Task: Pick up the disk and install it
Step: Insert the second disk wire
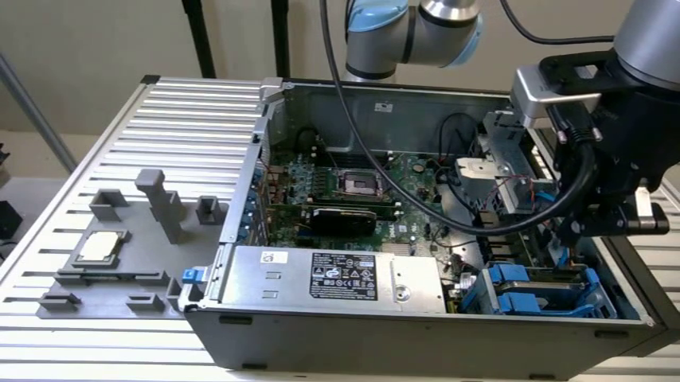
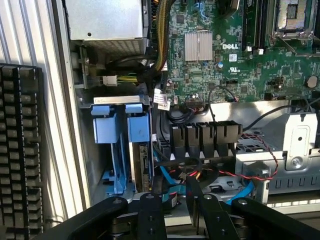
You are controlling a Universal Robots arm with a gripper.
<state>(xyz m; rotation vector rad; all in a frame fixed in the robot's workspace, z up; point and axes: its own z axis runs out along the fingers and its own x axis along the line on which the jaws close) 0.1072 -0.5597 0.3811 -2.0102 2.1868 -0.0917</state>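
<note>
Black linkages of the hand (image 2: 172, 210) fill the foreground, fingers parted and grasping nothing, poised over the drive bay. Just beyond, the disk (image 2: 141, 162) sits edge-up in its blue carrier rails, slotted for access. Farther off, the motherboard (image 2: 235, 50) lies flat in the case.

1. Your arm (image 1: 425, 28) has silver-grey tube segments and a pale blue joint cap.
2. Black cables (image 1: 351, 119) hang from it.
3. Your gripper (image 2: 175, 220) has matt black linkage bars with round pivot screws.
</note>
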